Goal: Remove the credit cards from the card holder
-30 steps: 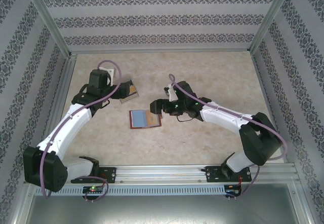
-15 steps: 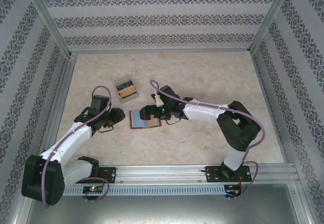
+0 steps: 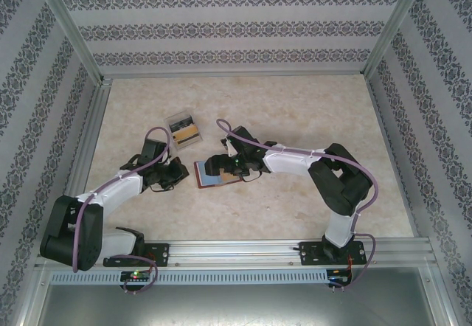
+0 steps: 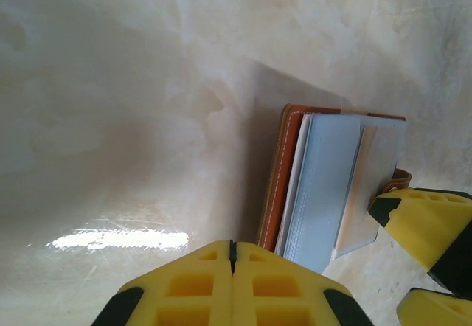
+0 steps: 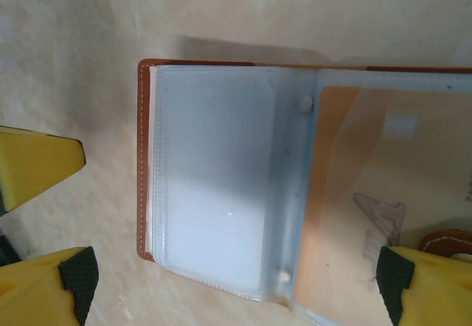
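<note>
Holder open flat; cards not yet out (sleeve contents unclear). Left gripper clenched empty beside it; right gripper spread wide over it.

A pale marbled table carries an open brown card holder near its middle. A small clear box lies near it, to the far left.

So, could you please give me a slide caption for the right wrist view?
Open right claw poised over the card holder, which lies opened on the marbled table, clear sleeves facing up.
</note>
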Available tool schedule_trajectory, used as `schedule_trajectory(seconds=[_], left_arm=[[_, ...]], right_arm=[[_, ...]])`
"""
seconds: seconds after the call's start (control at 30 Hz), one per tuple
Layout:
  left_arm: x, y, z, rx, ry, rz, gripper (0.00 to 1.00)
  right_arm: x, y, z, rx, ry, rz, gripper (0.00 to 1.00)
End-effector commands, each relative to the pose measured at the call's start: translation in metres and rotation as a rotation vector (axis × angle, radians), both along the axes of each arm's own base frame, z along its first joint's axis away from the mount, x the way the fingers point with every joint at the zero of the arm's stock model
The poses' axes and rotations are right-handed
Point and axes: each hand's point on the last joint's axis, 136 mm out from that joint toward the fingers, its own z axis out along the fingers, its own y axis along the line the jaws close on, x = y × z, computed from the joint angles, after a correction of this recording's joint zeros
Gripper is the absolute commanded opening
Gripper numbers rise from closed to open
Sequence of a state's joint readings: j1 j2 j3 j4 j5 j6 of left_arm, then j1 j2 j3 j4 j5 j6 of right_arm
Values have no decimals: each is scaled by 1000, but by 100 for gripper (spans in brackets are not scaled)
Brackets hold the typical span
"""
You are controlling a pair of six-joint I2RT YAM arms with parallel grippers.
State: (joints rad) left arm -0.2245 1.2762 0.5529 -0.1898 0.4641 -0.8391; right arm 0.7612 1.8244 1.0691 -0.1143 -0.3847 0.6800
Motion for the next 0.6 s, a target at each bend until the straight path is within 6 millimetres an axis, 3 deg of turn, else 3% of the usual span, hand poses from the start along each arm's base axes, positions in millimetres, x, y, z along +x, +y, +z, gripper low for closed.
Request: schedule_trajectory(seconds=[0.0,0.2,0.4,0.57], left_arm=[[12,-8,21,-15,-65,-14,0],[14,-24,36,-32,-102,-56,0],[14,-46,31,-44,-89,-84,0],[12,-56,28,-48,-88,-86,2]], right_arm=[[10,-10,7,-35,-35,-26,98],[18,-23,18,-72,-86,-49,98],[22,-27,21,-70,-85,-60,98],[20,-33,12,-89,-68,-80,98]])
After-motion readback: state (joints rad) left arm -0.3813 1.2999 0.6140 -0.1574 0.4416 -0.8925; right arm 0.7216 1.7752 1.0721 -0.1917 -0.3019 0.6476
